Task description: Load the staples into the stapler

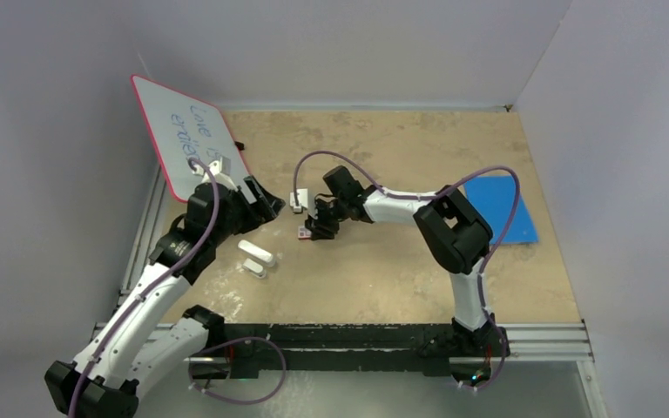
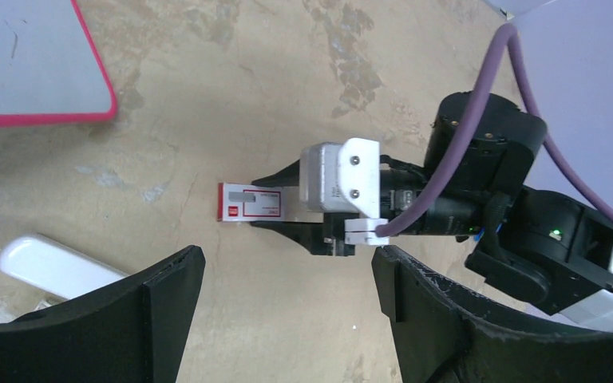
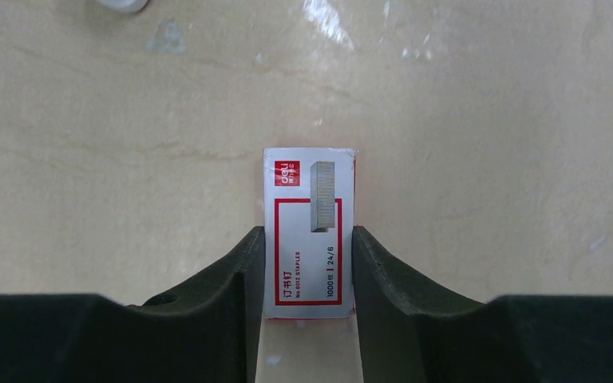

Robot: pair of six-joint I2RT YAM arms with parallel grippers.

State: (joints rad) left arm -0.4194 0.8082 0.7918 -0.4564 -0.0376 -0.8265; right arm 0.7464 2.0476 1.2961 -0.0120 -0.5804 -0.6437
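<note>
The right gripper (image 3: 307,235) is clamped on the long sides of the little box (image 3: 309,179) between its fingers. I can't see the staples; maybe they are inside. The box looks light and squashy, so squeeze it gently. The left gripper (image 2: 287,267) is wide apart and empty.

The tabletop (image 1: 383,279) is sandy beige, mottled with darker brown blotches and pale smears. The little box (image 3: 309,231) is white with a red frame, a red logo patch and a grey ribbed drawing of staples. The whiteboard (image 1: 183,144) is white, edged in pinkish red, with blue handwriting. A flat sheet (image 1: 501,209) is bright blue. The right pincer (image 3: 307,239) is matt black, the cable (image 1: 318,154) purple, the two bars (image 1: 260,253) white
</note>
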